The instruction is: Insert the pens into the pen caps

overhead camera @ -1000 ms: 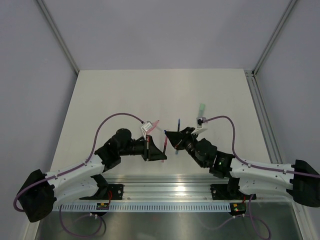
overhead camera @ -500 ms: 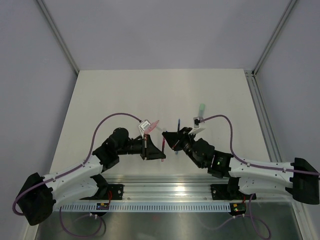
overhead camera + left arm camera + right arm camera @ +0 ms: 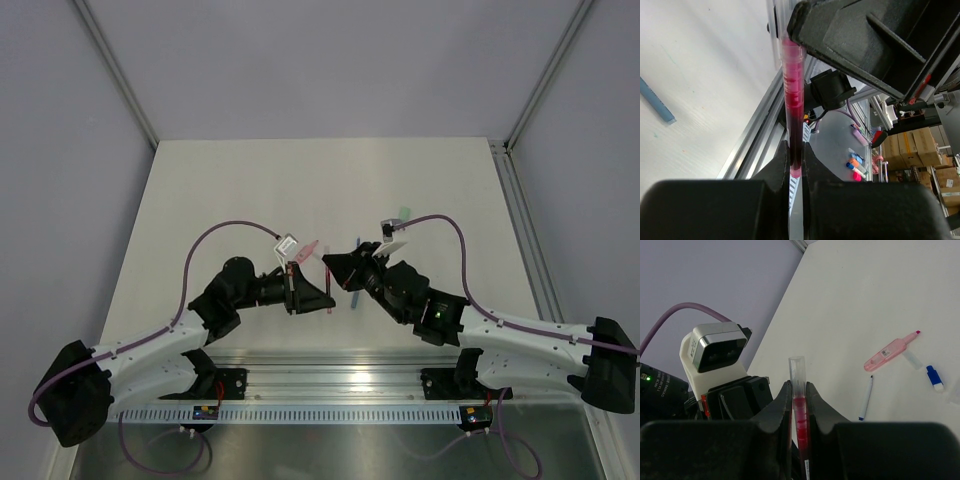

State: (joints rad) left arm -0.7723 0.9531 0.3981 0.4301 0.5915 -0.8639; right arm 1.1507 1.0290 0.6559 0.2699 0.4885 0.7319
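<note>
Black left gripper (image 3: 795,152): jaws pressed together on the lower end of the red pen, with no gap showing on either side of it.
Red pen (image 3: 793,125): rises straight out of the left fingers and is held off the table. Its upper part sits inside the pale translucent cap.
Right gripper (image 3: 798,387): both fingers are clamped against the sides of the pale translucent cap.
Pale translucent cap (image 3: 796,367): stands upright between the right fingers. Its open, clear top pokes out above them, and red shows inside lower down.
Meeting point: from above, the two grippers face each other tip to tip near the middle of the table's near edge, with the red stick spanning between them.
Left wrist camera (image 3: 715,352): a grey-and-white box just behind the held cap in the right wrist view.
Pink tube (image 3: 888,354): lies flat on the table beyond the grippers, with a thin red-tipped end sticking out of it.
Dark blue pen (image 3: 866,397): lies on the table near the pink tube, not touching it.
Blue-and-white piece (image 3: 934,378): small, lying just beside the pink tube's far end.
Light blue pen (image 3: 656,102): lies flat on the table, well apart from the left fingers.
Mint cap (image 3: 403,213): on the table beyond the right arm's cable.
Table (image 3: 250,190): pale and matt.
</note>
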